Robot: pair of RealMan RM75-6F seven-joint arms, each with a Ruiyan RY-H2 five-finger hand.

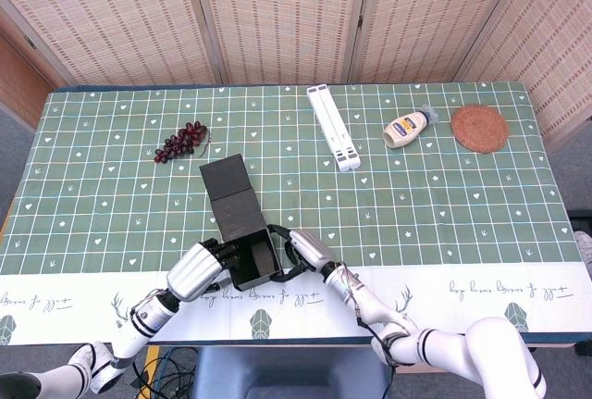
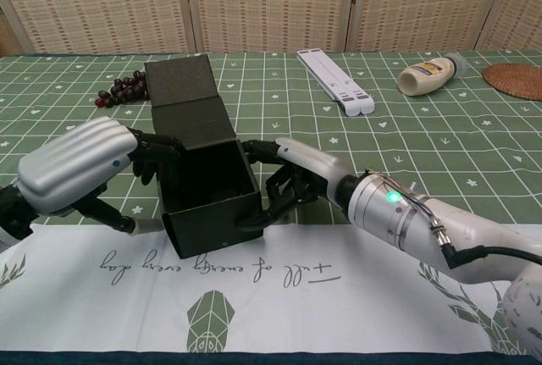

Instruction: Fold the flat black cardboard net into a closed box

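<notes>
The black cardboard box [image 1: 245, 232] is being held near the front edge of the counter [image 1: 444, 205], partly folded: its open tray is lying at the near end, mouth facing up, and its unfolded lid panels [image 1: 228, 192] are stretching away from the tray toward the back of the counter, tilted slightly leftward in the head view. The long axis of the net is therefore running front to back, with the flat flap end pointing toward the grapes [image 1: 181, 141]. The left hand [image 2: 80, 166] is being pressed against the box's left wall, its dark fingers [image 2: 157, 155] curled over the wall's top rim. The right hand [image 2: 301, 172] is being held against the box's right wall, its fingers [image 2: 269, 209] bent and touching the wall near the front corner. The grapes are lying just behind and to the left of the box's far flap. A white folding stand [image 1: 333, 128] is lying behind and to the right of the box, with a mayonnaise bottle [image 1: 407, 127] and a woven coaster [image 1: 479, 128] further right of it.
</notes>
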